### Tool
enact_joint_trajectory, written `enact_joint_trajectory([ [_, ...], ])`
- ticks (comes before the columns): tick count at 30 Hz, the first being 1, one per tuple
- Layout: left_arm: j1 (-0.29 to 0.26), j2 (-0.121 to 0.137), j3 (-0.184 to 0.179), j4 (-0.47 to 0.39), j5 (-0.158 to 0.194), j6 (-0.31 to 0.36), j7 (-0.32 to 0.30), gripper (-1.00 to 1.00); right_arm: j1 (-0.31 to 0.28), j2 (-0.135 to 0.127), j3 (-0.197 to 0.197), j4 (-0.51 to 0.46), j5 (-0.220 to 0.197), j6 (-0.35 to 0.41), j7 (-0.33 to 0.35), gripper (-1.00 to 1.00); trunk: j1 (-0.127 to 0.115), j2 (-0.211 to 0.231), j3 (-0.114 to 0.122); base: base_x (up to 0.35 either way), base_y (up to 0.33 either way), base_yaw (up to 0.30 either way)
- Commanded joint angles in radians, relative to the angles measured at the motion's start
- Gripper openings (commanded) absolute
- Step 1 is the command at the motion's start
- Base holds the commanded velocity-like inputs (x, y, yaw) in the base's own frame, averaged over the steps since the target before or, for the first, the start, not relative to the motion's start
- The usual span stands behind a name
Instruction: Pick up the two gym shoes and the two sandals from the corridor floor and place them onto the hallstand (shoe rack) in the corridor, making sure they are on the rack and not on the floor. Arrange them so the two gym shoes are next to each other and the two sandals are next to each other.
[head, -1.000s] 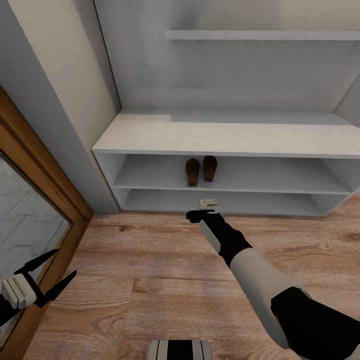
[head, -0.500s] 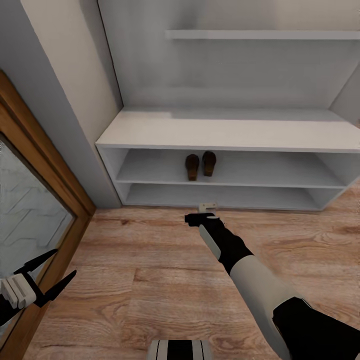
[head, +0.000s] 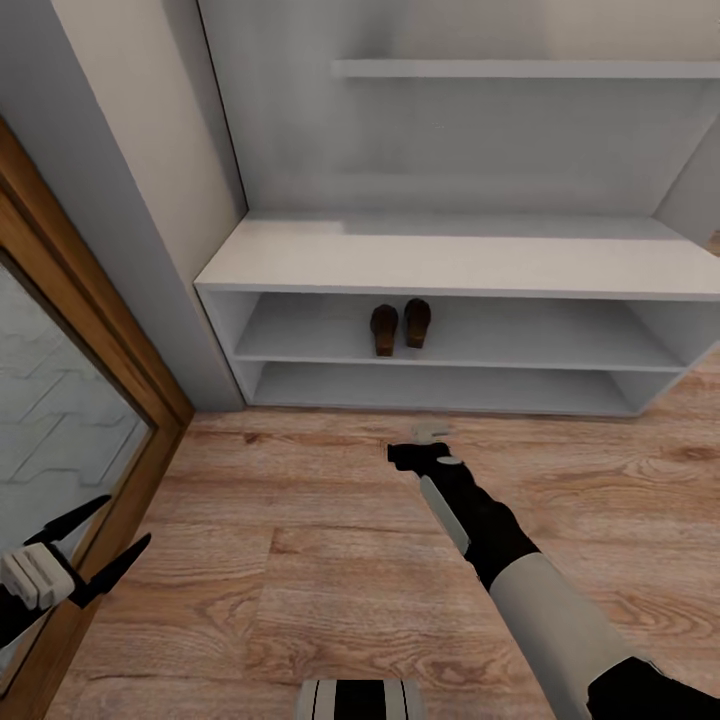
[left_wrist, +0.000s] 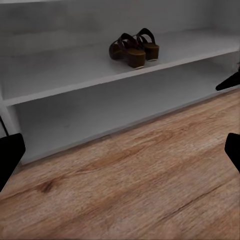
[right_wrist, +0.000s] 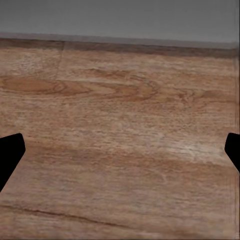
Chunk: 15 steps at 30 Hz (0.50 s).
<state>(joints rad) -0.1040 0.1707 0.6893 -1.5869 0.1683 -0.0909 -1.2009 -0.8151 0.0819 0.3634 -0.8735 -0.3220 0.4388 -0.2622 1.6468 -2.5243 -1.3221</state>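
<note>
The right end effector (head: 428, 447) is held low over the corridor floor (head: 300, 560), fingers spread wide and empty, its arm stretched forward toward the hallstand (head: 450, 265). The left end effector (head: 95, 550) is kept back beside the wooden door frame (head: 110, 370), fingers parted. The two sandals (head: 400, 326) are seen side by side on the upper tier.
</note>
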Motion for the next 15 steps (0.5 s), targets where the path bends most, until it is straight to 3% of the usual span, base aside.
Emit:
enact_joint_trajectory([
  [1, 0.0, 0.0, 0.0, 0.0, 0.0, 0.0, 0.0, 1.0, 0.001, -0.001, 0.0, -0.001, 0.0, 0.0, 0.0, 1.0, 0.0, 0.0, 0.0, -0.024, 0.0, 0.0],
  [3, 0.0, -0.001, -0.004, 0.0, -0.002, 0.0, 0.017, 1.0, 0.058, -0.046, 0.004, -0.081, -0.001, 0.0, 0.013, 1.0, 0.0, 0.0, 0.0, -0.018, 0.0, 0.0],
  [4, 0.0, -0.001, -0.004, 0.0, -0.002, 0.0, 0.017, 1.0, 0.058, -0.046, 0.004, -0.081, -0.001, 0.0, 0.013, 1.0, 0.0, 0.0, 0.0, -0.016, 0.0, 0.0],
  [5, 0.0, -0.002, -0.006, 0.0, -0.003, 0.0, 0.023, 1.0, 0.087, -0.069, 0.005, -0.121, -0.001, 0.0, 0.022, 1.0, 0.0, 0.0, 0.0, -0.013, 0.0, 0.0],
  [6, 0.0, -0.002, -0.006, 0.0, -0.003, 0.0, 0.023, 1.0, 0.087, -0.069, 0.005, -0.121, -0.001, 0.0, 0.022, 1.0, 0.0, 0.0, 0.0, -0.013, 0.0, 0.0],
  [7, 0.0, -0.002, -0.007, 0.0, -0.003, 0.0, 0.028, 1.0, 0.119, -0.094, 0.006, -0.16, -0.001, 0.0, 0.03, 1.0, 0.0, 0.0, 0.0, -0.01, 0.0, 0.0],
  [8, 0.0, -0.002, -0.007, 0.0, -0.003, 0.0, 0.028, 1.0, 0.119, -0.094, 0.006, -0.16, -0.001, 0.0, 0.03, 1.0, 0.0, 0.0, 0.0, -0.01, 0.0, 0.0],
  [10, 0.0, -0.002, -0.009, -0.001, -0.004, 0.0, 0.035, 1.0, 0.193, -0.14, 0.006, -0.231, -0.001, -0.001, 0.05, 1.0, 0.0, 0.0, 0.0, -0.007, 0.0, 0.0],
  [13, 0.0, -0.002, -0.01, -0.001, -0.005, 0.0, 0.037, 1.0, 0.233, -0.162, 0.005, -0.266, -0.001, -0.004, 0.059, 1.0, 0.0, 0.0, 0.0, -0.006, 0.0, 0.0],
  [15, 0.0, -0.003, -0.011, -0.001, -0.006, 0.001, 0.041, 1.0, 0.309, -0.204, 0.002, -0.334, -0.001, -0.025, 0.075, 1.0, 0.0, 0.0, 0.0, -0.004, 0.0, 0.0],
])
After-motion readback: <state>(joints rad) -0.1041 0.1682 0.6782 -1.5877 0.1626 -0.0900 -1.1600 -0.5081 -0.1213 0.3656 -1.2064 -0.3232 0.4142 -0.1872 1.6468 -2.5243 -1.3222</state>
